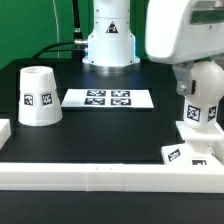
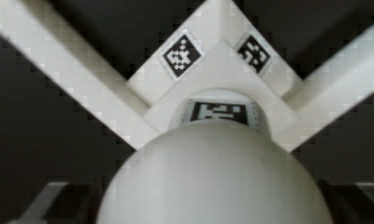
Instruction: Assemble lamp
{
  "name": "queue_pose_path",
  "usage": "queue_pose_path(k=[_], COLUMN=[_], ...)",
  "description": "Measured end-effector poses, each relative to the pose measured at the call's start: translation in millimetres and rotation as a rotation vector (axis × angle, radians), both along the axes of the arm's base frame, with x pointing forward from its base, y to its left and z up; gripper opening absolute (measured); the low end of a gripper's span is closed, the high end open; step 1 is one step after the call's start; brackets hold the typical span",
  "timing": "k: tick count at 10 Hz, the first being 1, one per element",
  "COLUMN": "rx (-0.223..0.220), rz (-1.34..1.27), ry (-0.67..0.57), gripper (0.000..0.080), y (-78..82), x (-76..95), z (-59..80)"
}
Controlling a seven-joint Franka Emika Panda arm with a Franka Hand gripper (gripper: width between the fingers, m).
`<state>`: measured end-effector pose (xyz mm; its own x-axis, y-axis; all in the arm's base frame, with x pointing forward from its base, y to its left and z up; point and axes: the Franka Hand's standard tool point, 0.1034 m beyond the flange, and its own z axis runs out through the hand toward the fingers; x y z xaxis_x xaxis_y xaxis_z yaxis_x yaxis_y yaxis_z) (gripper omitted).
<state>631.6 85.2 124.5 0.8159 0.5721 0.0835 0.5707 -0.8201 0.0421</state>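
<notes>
The bulb [image 1: 198, 115] stands upright at about 3 o'clock in the exterior view. Its tagged neck points down at the base [image 1: 190, 153], which lies just below it at roughly 4 o'clock. From here I cannot tell whether neck and base already touch. The gripper [image 1: 196, 95] comes straight down over the bulb. In the wrist view the round top fills the space between the dark fingers [image 2: 59, 198], so the jaws appear to pinch the bulb, though the blur hides the contact itself. Holding it upright and centred suits seating the neck into the base.

The base sits close against the rail [image 1: 100, 176], which runs along 6 o'clock. That is likely so the rail braces it against being pushed.

The shade [image 1: 38, 97] waits well apart at 9 o'clock, wide end down. The marker board [image 1: 108, 98] lies flat near the centre.

The table [image 1: 110, 135] is matte black. The arm's white pedestal [image 1: 108, 40] stands at 12 o'clock before a green backdrop [image 1: 30, 25].
</notes>
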Motion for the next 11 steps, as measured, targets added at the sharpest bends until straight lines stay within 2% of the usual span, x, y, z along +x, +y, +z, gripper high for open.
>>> queue_pose_path(k=[7, 11], rx=[0.04, 0.07], rz=[-0.416, -0.84], ry=[0.005, 0.013], gripper=[0.058, 0.058], y=[-3.0, -5.0], x=[0.6, -1.6], z=[-0.4, -2.5])
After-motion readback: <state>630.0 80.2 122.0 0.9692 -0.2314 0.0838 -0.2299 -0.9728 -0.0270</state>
